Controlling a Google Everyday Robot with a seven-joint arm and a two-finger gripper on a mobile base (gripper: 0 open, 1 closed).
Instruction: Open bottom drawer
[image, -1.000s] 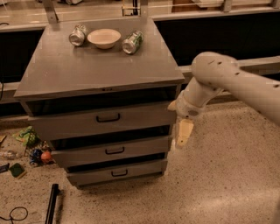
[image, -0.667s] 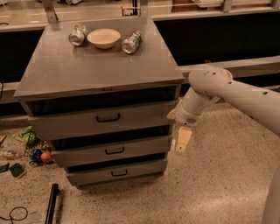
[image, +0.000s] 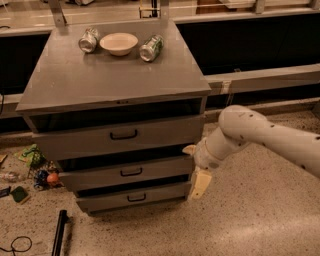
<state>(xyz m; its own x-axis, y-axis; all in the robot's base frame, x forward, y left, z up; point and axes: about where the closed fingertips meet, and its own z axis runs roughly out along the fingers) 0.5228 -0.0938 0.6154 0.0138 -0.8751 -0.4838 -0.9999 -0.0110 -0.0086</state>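
Observation:
The grey cabinet (image: 115, 85) has three drawers, each with a small black bar handle. The bottom drawer (image: 100, 201) is the lowest, with a shallow flat grey front and its handle (image: 136, 198) at the middle. A dark gap shows above its front, and none of its inside is visible. My gripper (image: 196, 172) hangs from the white arm (image: 260, 135) at the cabinet's right front corner. It is level with the right ends of the middle drawer (image: 90, 176) and the bottom drawer, well to the right of the handle.
Two cans (image: 89, 40) (image: 151, 47) and a white bowl (image: 118, 43) lie on the cabinet top. Small litter (image: 35, 172) lies on the floor at the left. A black rod (image: 60, 232) and a cable (image: 17, 245) lie in front. A dark counter (image: 260, 45) runs behind.
The arm has lowered and swung slightly left, bringing my gripper from beside the top drawer down to the level of the middle and bottom drawers. The drawers have not moved.

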